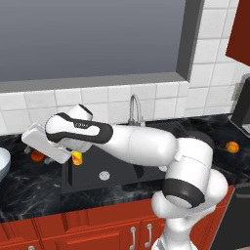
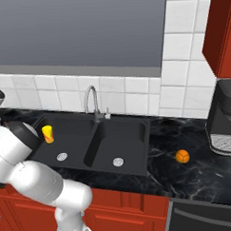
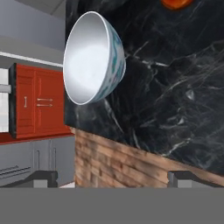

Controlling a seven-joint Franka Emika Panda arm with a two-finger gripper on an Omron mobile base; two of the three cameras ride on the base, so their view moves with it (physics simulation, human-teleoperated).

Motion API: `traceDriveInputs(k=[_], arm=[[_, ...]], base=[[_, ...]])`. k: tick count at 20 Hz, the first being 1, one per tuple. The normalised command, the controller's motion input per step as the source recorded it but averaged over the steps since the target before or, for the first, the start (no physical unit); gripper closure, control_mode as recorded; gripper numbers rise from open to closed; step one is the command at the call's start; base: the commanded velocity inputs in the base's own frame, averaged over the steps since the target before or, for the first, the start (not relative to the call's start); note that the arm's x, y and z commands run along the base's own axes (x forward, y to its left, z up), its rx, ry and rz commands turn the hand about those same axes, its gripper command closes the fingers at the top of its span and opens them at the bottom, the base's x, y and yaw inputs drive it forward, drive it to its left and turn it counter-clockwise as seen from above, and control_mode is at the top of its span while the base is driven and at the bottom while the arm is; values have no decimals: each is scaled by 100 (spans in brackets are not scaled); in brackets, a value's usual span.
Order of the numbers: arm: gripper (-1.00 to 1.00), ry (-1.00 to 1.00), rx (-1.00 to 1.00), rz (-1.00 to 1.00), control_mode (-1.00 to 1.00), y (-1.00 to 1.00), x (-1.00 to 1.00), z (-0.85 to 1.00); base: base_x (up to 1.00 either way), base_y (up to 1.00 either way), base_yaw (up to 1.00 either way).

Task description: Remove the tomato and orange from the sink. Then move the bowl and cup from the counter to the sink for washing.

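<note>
The bowl is being viewed at the upper left of the hand view, resting on the dark marbled table and not yet moved; in the left base view a sliver of it is being shown at the far left edge. The rest of the task is judged to be mostly finished. The orange is lying out on the table at the right of the right base view, well apart from the sink. The tomato is sitting on the table at the left of the left base view, just beside the robot's hand, and is being glimpsed at the top edge of the hand view. The cup is already standing inside the left basin, so only the bowl is left to be carried over.

The pincer is being held wide open and empty, its tips pointing across the table toward the bowl, not yet touching it.

Nothing is being seen between the pincer and the bowl (the tomato is lying near enough to be nudged). The faucet is rising behind the sink, and a dark coffee machine is standing at the far right. The cup may be crowding the bowl's landing place.
</note>
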Motion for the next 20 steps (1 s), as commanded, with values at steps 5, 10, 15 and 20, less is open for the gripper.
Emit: traceDriveInputs(k=[5, 10, 15, 20], arm=[[-100, 0, 0, -2, -100, 13, 0, 0], [-100, 0, 0, -5, -100, 8, 1, -2], [-100, 2, 0, -9, -100, 11, 3, -3], [-100, 8, 0, -9, -100, 11, 7, -9]], base=[[0, 0, 0], [0, 0, 0], [0, 0, 0], [0, 0, 0]])
